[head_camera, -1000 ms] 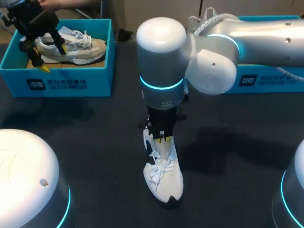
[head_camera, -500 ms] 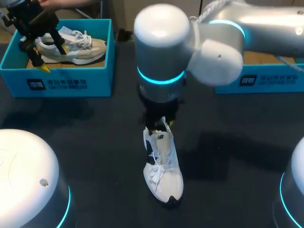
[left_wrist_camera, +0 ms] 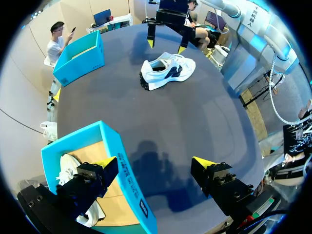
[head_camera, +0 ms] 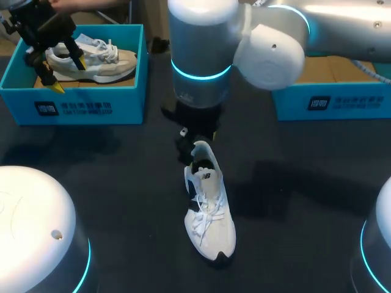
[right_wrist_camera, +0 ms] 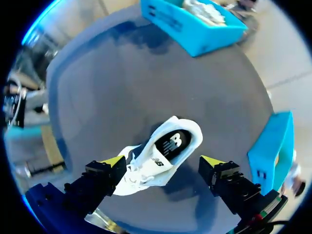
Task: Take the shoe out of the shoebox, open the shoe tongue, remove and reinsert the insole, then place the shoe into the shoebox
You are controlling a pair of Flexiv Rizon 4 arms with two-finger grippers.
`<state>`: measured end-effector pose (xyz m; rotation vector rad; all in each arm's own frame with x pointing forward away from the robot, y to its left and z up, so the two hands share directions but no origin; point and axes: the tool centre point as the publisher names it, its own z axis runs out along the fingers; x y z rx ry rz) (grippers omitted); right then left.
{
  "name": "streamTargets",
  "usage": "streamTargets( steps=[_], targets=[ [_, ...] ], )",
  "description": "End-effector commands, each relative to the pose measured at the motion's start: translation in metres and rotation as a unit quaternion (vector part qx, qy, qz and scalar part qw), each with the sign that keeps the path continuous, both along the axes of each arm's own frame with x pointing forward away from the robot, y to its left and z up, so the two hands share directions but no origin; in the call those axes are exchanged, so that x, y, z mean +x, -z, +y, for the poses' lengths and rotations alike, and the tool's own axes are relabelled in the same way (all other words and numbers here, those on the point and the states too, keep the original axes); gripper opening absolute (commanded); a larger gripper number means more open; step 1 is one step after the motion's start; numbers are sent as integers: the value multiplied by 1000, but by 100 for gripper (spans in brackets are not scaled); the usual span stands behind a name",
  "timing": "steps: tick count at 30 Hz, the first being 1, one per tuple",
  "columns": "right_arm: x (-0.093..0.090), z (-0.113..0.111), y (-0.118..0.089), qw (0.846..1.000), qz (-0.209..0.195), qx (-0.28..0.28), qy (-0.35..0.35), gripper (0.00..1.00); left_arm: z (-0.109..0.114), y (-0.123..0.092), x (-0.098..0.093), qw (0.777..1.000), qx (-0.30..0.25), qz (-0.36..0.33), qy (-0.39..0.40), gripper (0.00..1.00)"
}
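In the middle of the surface (head_camera: 110,183) the shoe (head_camera: 209,213) stands on its sole, outside both boxes, with its laces tied. Your right fingers (right_wrist_camera: 105,173) hang just above its heel opening, wide apart and holding nothing. Your left fingers (left_wrist_camera: 214,178), also wide and empty, hang over the left box (head_camera: 91,108). The shoe is probably light, with a soft upper and a stiffer sole. I think you should pinch the insole at its heel end and pull it out.
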<state>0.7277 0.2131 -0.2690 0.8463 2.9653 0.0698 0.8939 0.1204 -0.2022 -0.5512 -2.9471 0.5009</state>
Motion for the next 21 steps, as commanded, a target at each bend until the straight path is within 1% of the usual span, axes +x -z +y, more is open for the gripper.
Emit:
streamTargets(
  steps=[1, 2, 3, 5, 8, 12, 16, 21],
  targets=[
    [4, -2, 2, 975, 25, 0, -219, 100, 0, 0, -1, 1000, 1, -1, 0, 100],
    [5, -2, 2, 971, 13, -7, -240, 100, 0, 0, -1, 1000, 1, -1, 0, 100],
    [6, -3, 1, 972, 7, -8, -234, 100, 0, 0, -1, 1000, 1, -1, 0, 100],
    [9, -4, -1, 965, -20, -26, -261, 100, 0, 0, -1, 1000, 1, -1, 0, 100],
    [15, -2, -4, 955, -39, -44, -291, 100, 0, 0, -1, 1000, 1, -1, 0, 100],
    [28, -1, -3, 950, -49, -45, -306, 100, 0, 0, -1, 1000, 1, -1, 0, 100],
    [41, 1, 3, 947, -42, -41, -314, 100, 0, 0, -1, 1000, 1, -1, 0, 100],
    [53, 3, 12, 945, -43, -43, -322, 100, 0, 0, -1, 1000, 1, -1, 0, 100]
  ],
)
